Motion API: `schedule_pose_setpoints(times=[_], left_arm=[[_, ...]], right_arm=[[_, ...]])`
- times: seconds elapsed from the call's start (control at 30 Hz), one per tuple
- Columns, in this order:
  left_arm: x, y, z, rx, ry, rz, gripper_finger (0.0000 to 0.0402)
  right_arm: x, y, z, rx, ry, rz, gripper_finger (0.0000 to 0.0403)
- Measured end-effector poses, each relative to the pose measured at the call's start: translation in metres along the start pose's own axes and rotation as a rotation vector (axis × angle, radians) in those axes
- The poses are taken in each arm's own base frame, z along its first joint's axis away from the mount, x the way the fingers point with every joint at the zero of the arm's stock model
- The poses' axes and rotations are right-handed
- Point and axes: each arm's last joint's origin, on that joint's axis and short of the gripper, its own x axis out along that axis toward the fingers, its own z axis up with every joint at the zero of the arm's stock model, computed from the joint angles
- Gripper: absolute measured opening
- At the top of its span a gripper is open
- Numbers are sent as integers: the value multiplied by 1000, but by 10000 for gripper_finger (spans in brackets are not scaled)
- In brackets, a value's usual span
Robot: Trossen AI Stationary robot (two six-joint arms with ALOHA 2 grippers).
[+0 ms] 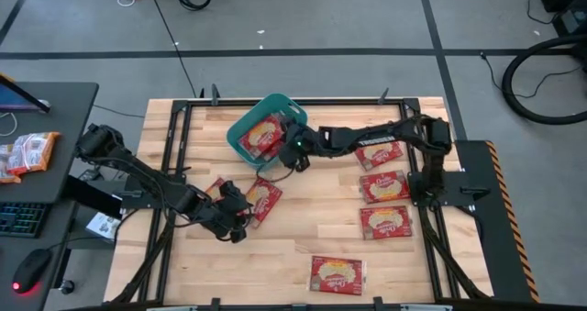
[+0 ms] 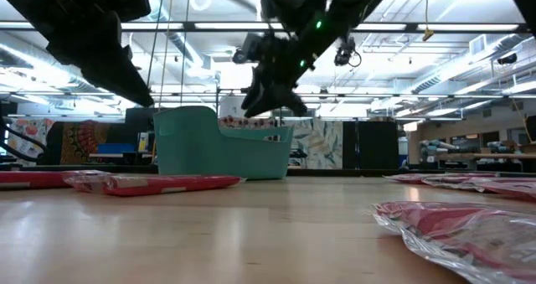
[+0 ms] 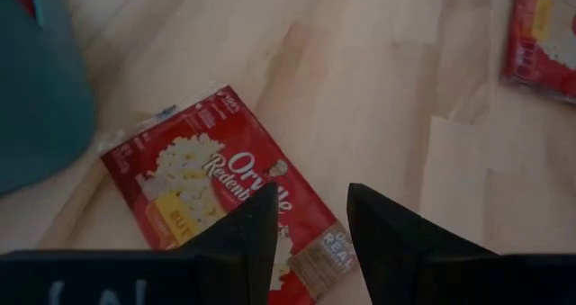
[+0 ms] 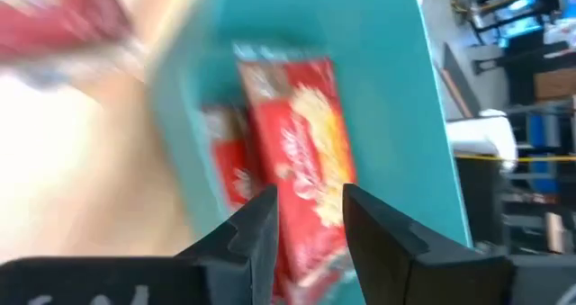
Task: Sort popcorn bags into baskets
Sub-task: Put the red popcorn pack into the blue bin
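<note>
The teal basket (image 1: pixel 237 127) stands on the far middle of the table, with red popcorn bags (image 1: pixel 262 135) lying inside it. My right gripper (image 1: pixel 293 155) hovers open at the basket's near right side; its wrist view shows a bag (image 4: pixel 301 152) in the basket (image 4: pixel 396 98) beyond the fingers. My left gripper (image 1: pixel 244 204) hangs open just above a red bag (image 3: pixel 202 174) that lies flat on the wood (image 1: pixel 265 199), beside another bag (image 1: pixel 217 189). In the low view the right gripper (image 2: pixel 272 95) is above the basket (image 2: pixel 209 146).
Several more red bags lie flat on the table: three in a column at the right (image 1: pixel 378 155) (image 1: pixel 383 186) (image 1: pixel 385 221) and one near the front edge (image 1: pixel 337 272). An orange-white snack packet (image 1: pixel 27 153) sits on the side desk at left. Bare wood lies in the middle.
</note>
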Motion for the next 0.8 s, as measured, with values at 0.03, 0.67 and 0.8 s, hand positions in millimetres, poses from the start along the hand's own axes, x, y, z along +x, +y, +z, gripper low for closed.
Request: schedule_pose_setpoints(times=[0.03, 0.67, 0.8], left_arm=[[0, 1, -1, -6, 0, 11, 141], [70, 17, -31, 47, 188, 245, 141], [88, 10, -32, 70, 152, 185, 141]], right_arm=[[-5, 4, 5, 7, -8, 16, 130], [-46, 118, 64, -46, -181, 252, 130], [-46, 139, 57, -57, -211, 258, 130]])
